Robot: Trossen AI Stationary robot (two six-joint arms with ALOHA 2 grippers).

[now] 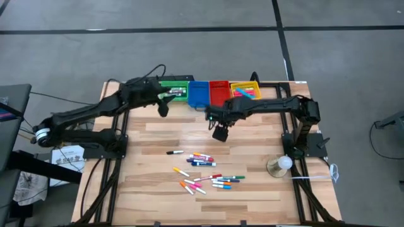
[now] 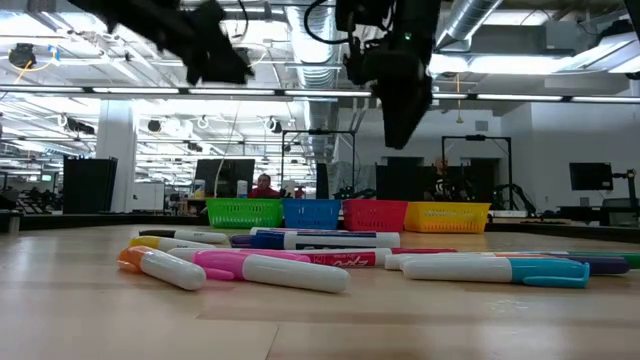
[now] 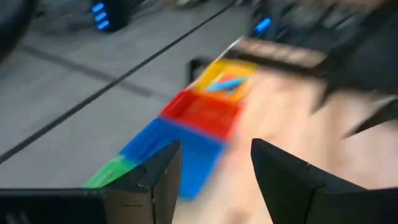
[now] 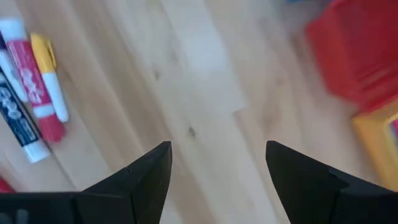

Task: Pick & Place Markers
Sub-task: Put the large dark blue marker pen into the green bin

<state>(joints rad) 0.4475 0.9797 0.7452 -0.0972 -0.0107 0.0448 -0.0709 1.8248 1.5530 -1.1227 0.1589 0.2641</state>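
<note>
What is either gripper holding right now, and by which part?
Nothing. The left gripper, by the green bin, and the right gripper, over bare table, are both open and empty.

Markers [image 2: 290, 262] lie scattered on the wooden table [image 2: 320, 320] before me, pink, white, orange and teal. Beyond them stand a green bin [image 2: 244, 212], blue bin [image 2: 312, 213], red bin [image 2: 375, 214] and yellow bin [image 2: 446, 215]. My two arms hang overhead.
</note>
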